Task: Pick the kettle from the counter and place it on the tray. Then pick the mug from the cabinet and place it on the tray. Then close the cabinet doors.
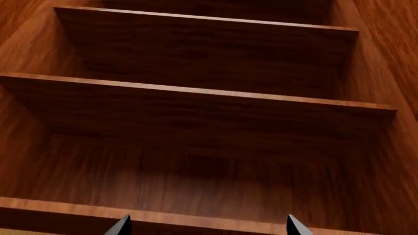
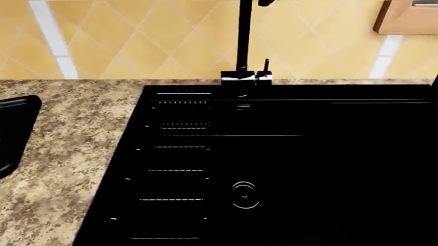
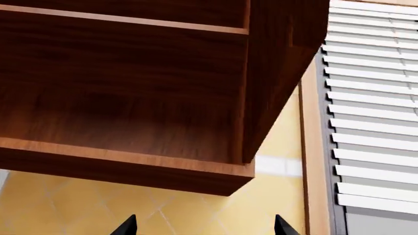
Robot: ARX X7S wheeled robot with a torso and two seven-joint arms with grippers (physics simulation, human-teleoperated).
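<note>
Left wrist: claw (image 1: 207, 226) spread, facing cabinet shelves (image 1: 196, 100).

Speckled granite counter (image 2: 61, 154) fills the head view's lower left, the black sink (image 2: 287, 169) set into it; a black tray (image 2: 10, 128) rests at the left edge.

Speckled beige-brown counter (image 2: 61, 154), glossy black sink (image 2: 287, 169), reddish-brown wood-grain cabinet (image 1: 196, 107), yellow diamond-tiled wall (image 2: 137, 36)

head: looks steeply down, near, on sink (image 2: 287, 169) and surface (image 2: 68, 148) | left wrist: faces close into cabinet (image 1: 196, 112) shelves | right wrist: faces up at cabinet underside (image 3: 124, 166), blinds (image 3: 372, 112) frame right | both wrists share cabinet
</note>
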